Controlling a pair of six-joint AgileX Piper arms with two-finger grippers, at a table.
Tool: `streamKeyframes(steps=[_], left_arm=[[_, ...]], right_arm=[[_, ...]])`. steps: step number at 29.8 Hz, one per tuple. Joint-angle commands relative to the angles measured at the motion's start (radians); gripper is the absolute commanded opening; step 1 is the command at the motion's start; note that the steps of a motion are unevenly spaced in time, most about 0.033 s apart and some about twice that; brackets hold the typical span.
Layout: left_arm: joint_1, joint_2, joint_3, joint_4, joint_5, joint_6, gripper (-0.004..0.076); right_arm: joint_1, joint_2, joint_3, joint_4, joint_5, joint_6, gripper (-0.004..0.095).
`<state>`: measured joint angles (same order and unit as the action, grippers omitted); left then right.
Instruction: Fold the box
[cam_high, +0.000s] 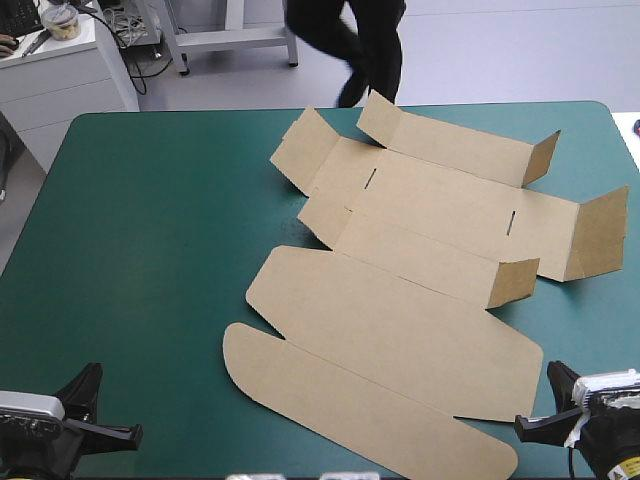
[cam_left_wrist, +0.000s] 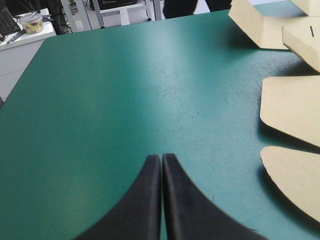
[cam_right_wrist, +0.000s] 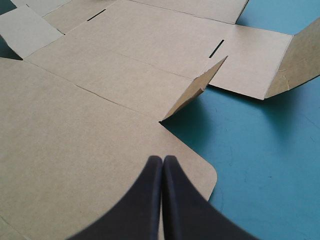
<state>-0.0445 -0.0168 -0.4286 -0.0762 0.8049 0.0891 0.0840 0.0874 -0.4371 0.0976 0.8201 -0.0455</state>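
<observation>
The brown box (cam_high: 420, 260) lies as a flat cut sheet across the middle and right of the teal-green table (cam_high: 150, 250), several side flaps tilted up, its long rounded lid flap toward the near edge. My left gripper (cam_high: 100, 425) rests at the near left corner, shut and empty, well clear of the sheet; in its own view the left gripper (cam_left_wrist: 161, 159) points over bare cover with the box's edge (cam_left_wrist: 292, 107) off to its side. My right gripper (cam_high: 540, 415) sits at the near right corner, shut. In its wrist view the right gripper (cam_right_wrist: 163, 160) hovers over the box's near panel (cam_right_wrist: 75, 140).
A small raised flap (cam_right_wrist: 195, 92) stands just ahead of the right gripper. A grey cabinet (cam_high: 60, 70) with a food container stands beyond the table's far left corner. Bare cover spreads over the table's left half.
</observation>
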Motion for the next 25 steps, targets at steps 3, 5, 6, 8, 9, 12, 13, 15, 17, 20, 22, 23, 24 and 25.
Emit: streamKeyframes(steps=[3, 5, 6, 8, 9, 12, 13, 15, 17, 20, 22, 23, 24, 25], left_arm=[[-0.006, -0.012, -0.023, -0.009, -0.074, -0.002, -0.001], [-0.006, -0.012, -0.023, -0.009, -0.074, -0.002, -0.001], [-0.006, -0.012, -0.023, -0.009, -0.074, -0.002, -0.001], [-0.006, -0.012, -0.023, -0.009, -0.074, -0.002, -0.001], [-0.006, -0.012, -0.023, -0.009, -0.074, -0.002, -0.001], [-0.006, -0.012, -0.023, -0.009, -0.074, -0.002, -0.001], [-0.006, -0.012, -0.023, -0.009, -0.074, -0.002, -0.001], [-0.006, -0.012, -0.023, -0.009, -0.074, -0.002, -0.001], [-0.006, -0.012, -0.023, -0.009, -0.074, -0.002, -0.001], [-0.006, -0.012, -0.023, -0.009, -0.074, -0.002, -0.001], [-0.006, -0.012, -0.023, -0.009, -0.074, -0.002, -0.001], [-0.006, -0.012, -0.023, -0.009, -0.074, -0.002, -0.001], [-0.006, -0.012, -0.023, -0.009, -0.074, -0.002, -0.001], [-0.006, -0.012, -0.023, -0.009, -0.074, -0.002, -0.001]], right_arm=[[0.003, 0.015, -0.032, 0.002, -0.067, -0.003, -0.002], [0.003, 0.015, -0.032, 0.002, -0.067, -0.003, -0.002], [0.003, 0.015, -0.032, 0.002, -0.067, -0.003, -0.002], [0.003, 0.015, -0.032, 0.002, -0.067, -0.003, -0.002], [0.003, 0.015, -0.032, 0.002, -0.067, -0.003, -0.002], [0.003, 0.015, -0.032, 0.002, -0.067, -0.003, -0.002], [0.003, 0.015, -0.032, 0.002, -0.067, -0.003, -0.002], [0.003, 0.015, -0.032, 0.002, -0.067, -0.003, -0.0018], [0.003, 0.015, -0.032, 0.002, -0.067, -0.003, -0.0015], [0.003, 0.015, -0.032, 0.004, -0.067, -0.008, 0.0039], [0.003, 0.015, -0.032, 0.01, -0.067, -0.015, 0.0122], [0.003, 0.015, -0.032, 0.01, -0.067, -0.015, 0.018], [0.003, 0.015, -0.032, 0.01, -0.067, -0.015, 0.0247], [0.003, 0.015, -0.032, 0.01, -0.067, -0.015, 0.0319]])
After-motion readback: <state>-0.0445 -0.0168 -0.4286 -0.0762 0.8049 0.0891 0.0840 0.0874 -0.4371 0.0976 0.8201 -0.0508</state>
